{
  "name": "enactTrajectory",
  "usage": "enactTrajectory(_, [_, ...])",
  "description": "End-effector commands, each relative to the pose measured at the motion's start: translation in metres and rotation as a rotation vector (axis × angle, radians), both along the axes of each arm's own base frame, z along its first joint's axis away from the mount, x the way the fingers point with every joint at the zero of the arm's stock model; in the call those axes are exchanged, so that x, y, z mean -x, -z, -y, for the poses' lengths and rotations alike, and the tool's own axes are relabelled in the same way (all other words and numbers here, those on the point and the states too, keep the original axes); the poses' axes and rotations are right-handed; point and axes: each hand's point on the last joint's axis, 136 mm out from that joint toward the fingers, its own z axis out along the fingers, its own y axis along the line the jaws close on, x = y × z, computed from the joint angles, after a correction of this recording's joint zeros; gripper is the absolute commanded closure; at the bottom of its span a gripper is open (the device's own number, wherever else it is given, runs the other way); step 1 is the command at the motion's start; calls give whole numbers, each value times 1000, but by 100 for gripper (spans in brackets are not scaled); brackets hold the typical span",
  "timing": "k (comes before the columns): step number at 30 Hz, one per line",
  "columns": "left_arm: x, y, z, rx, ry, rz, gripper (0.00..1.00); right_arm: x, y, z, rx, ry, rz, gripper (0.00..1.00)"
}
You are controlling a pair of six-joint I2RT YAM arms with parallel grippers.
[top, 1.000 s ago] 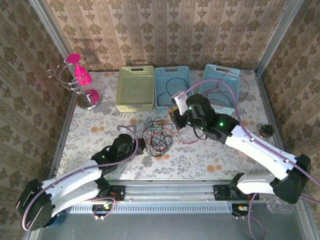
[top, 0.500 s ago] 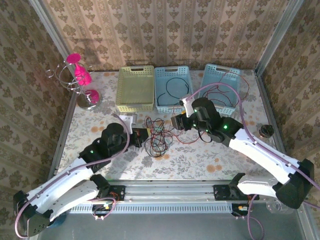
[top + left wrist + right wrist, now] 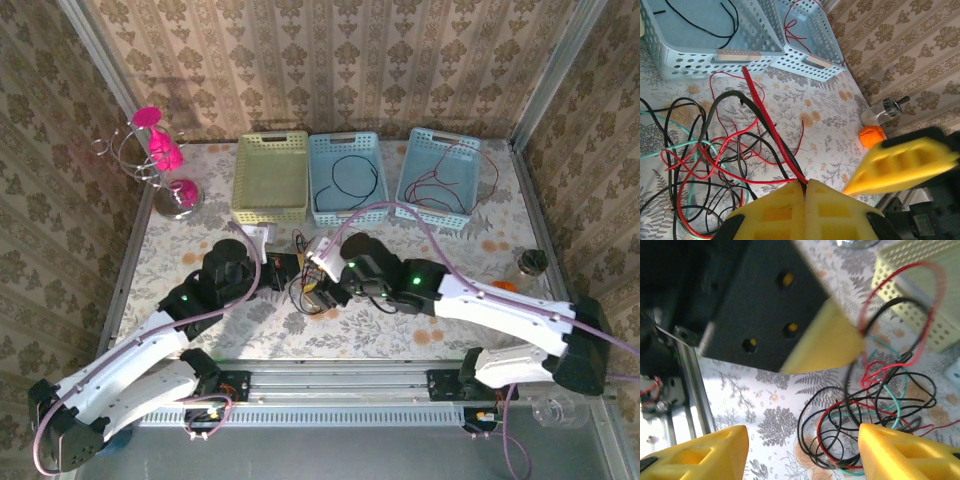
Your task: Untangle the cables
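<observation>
cables [image 3: 312,285] sit in a loose red, black and teal knot on the table [image 3: 180,262], between both grippers. left gripper [image 3: 805,189] pressed together on a red strand [image 3: 772,127], probably anchoring it for pulling free. right gripper [image 3: 802,452] spread wide; the tangle lies just ahead, between its fingers.

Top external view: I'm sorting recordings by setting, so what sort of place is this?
Probably a staged robot test cell, not a home: wallpapered panels in metal framing box in a floral-covered table, two arms bolted to a rail at its near edge, cables tangled near three baskets.
</observation>
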Motion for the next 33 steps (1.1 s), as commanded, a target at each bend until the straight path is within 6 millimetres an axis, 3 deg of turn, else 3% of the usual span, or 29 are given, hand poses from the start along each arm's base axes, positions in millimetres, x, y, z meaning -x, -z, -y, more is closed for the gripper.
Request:
enactTrajectory(1, [-1, -19, 1, 66, -1, 24, 100, -16, -1, -14, 45, -13, 102, 38])
enactTrajectory(3, [-2, -17, -1, 67, -11, 20, 100, -22, -4, -22, 29, -2, 119, 40])
enactTrajectory(4, [-2, -17, -2, 68, -13, 16, 100, -28, 4, -27, 43, 12, 118, 43])
enactTrajectory(6, [-2, -15, -3, 70, -19, 7, 100, -36, -1, -28, 45, 59, 143, 57])
enactTrajectory(9, [-2, -12, -7, 71, -32, 1, 100, -36, -7, -22, 40, 85, 173, 89])
enactTrajectory(11, [-2, -10, -10, 76, -44, -2, 100, -31, -10, -16, 28, 87, 173, 100])
enactTrajectory(18, [-4, -1, -14, 94, -63, -24, 100, -22, -18, 0, -12, 99, 176, 99])
enactTrajectory(20, [-4, -1, -14, 99, -58, -26, 100, -22, -16, 0, -6, 99, 178, 92])
enactTrajectory(21, [-3, -2, -13, 103, -55, -26, 100, -22, -13, -2, -3, 90, 182, 84])
enactTrajectory(23, [-3, -2, -13, 104, -52, -25, 100, -21, -10, -8, 0, 63, 180, 58])
enactTrajectory(24, [-3, -3, -13, 106, -52, -26, 100, -20, -7, -12, 7, 38, 176, 52])
enactTrajectory(29, [1, -9, -13, 126, -37, -26, 100, -32, 14, -29, 72, 15, 196, 39])
enactTrajectory(33, [3, -7, -14, 134, -39, -37, 100, -49, 17, -40, 77, 54, 229, 41])
